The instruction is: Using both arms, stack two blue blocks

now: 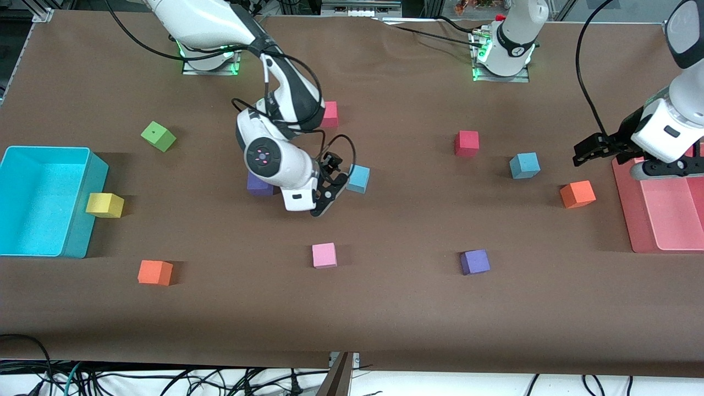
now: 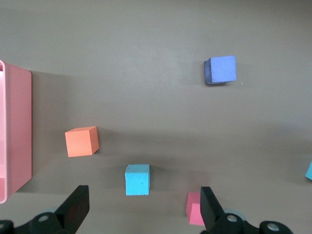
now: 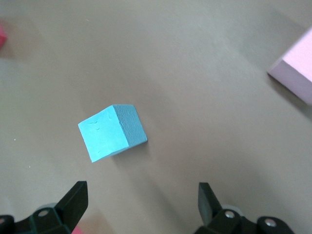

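Your right pincer (image 1: 333,187) hangs released just beside one blue block (image 1: 358,179) at mid-tabletop (image 1: 385,308), apparently lining up a grasp. Your left pincer (image 1: 591,149), also released, moves high up beside the pink tray's (image 1: 660,236) edge, the second blue block (image 1: 524,165) near it.

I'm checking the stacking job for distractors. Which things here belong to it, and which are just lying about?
Job: blue block by the open right gripper; blue block; open left gripper over the table.

Lying about: cyan bin, pink tray, the other coloured cubes.
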